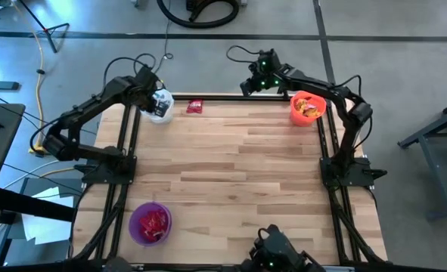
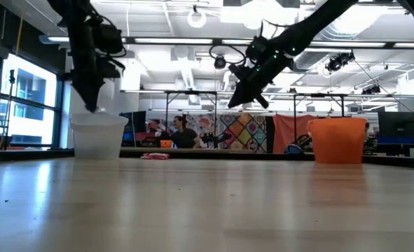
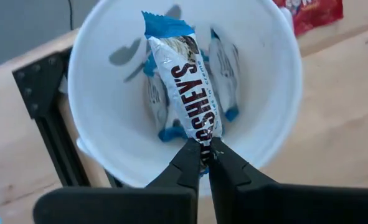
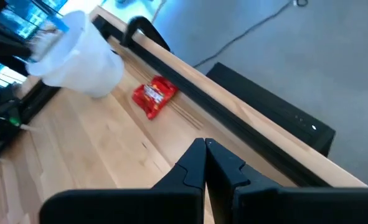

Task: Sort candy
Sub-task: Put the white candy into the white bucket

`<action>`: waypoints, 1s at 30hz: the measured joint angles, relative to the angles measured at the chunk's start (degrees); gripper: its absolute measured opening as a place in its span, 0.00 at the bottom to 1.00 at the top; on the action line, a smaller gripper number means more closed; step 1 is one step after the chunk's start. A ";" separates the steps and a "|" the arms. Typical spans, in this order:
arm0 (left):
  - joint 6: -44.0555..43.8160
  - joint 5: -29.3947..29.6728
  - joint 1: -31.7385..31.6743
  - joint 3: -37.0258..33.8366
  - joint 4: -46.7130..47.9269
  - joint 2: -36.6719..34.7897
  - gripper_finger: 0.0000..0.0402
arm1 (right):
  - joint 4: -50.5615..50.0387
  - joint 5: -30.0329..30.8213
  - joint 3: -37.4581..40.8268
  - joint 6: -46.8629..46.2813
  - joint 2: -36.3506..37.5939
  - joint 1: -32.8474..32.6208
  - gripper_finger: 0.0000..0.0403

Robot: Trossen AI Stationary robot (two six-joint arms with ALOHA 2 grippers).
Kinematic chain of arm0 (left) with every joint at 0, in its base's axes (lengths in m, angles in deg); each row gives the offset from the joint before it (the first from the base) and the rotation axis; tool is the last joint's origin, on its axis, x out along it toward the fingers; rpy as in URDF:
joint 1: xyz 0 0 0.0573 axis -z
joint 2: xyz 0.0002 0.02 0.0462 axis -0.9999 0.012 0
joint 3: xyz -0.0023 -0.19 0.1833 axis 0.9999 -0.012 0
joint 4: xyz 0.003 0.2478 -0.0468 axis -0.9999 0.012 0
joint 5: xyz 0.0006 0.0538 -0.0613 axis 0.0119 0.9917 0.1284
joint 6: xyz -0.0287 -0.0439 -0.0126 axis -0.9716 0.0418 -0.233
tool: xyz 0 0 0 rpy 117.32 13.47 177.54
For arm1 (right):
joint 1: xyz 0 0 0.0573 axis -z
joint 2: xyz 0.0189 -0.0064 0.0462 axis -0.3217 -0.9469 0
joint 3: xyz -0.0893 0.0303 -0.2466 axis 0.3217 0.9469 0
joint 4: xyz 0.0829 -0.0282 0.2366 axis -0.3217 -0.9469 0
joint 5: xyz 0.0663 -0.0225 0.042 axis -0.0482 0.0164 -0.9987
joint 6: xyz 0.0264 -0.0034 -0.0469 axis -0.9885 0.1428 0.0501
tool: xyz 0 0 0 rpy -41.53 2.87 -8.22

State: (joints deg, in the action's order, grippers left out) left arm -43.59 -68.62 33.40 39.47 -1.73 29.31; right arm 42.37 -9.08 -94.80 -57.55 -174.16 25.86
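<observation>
My left gripper (image 3: 205,157) hangs over the white bucket (image 1: 160,106) at the table's far left corner, shut on a white and light-blue wrapped candy (image 3: 187,81). More light-blue candies (image 3: 224,74) lie in that bucket's bottom. A red candy (image 1: 194,106) lies flat on the table near the far edge, also seen as the red candy (image 4: 152,96) in the right wrist view. My right gripper (image 4: 205,149) is shut and empty, raised above the far edge left of the orange bucket (image 1: 308,107), which holds orange and yellow candies. The purple bucket (image 1: 150,224) holds red candies. My left gripper pinches the white and light-blue candy by one end of its wrapper (image 3: 203,142) between its two fingertips, coming from above and pointing down. The candy sticks out roughly level from the fingers across the white bucket's mouth.
Black frame rails (image 1: 242,98) run along the table's edges. The wooden top (image 1: 238,174) between the three buckets is bare. In the low view, people and colourful hangings show in the room behind the table.
</observation>
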 joint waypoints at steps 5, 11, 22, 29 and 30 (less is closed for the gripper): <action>2.95 -0.29 -1.59 -1.84 -4.72 0.21 0.05 | -0.06 1.84 -0.02 -0.04 2.13 -1.03 0.00; 4.95 -1.46 -2.95 -2.05 -6.52 3.65 0.02 | -0.17 2.95 -0.02 -0.06 3.71 -2.18 0.00; 4.93 -7.12 -5.63 -2.05 -8.68 12.39 0.06 | -0.65 3.58 -0.02 -0.08 3.95 -3.73 0.00; 5.82 -7.06 -5.82 1.44 -9.80 11.17 0.18 | -0.63 3.59 -0.02 -0.08 3.95 -4.03 0.00; 5.93 -7.03 -5.94 2.39 -9.44 11.03 0.20 | -0.63 3.59 -0.02 -0.08 3.95 -4.03 0.00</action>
State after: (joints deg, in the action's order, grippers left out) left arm -37.66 -75.65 27.46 41.86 -11.17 40.34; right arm 41.74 -5.49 -94.83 -57.63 -170.21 21.84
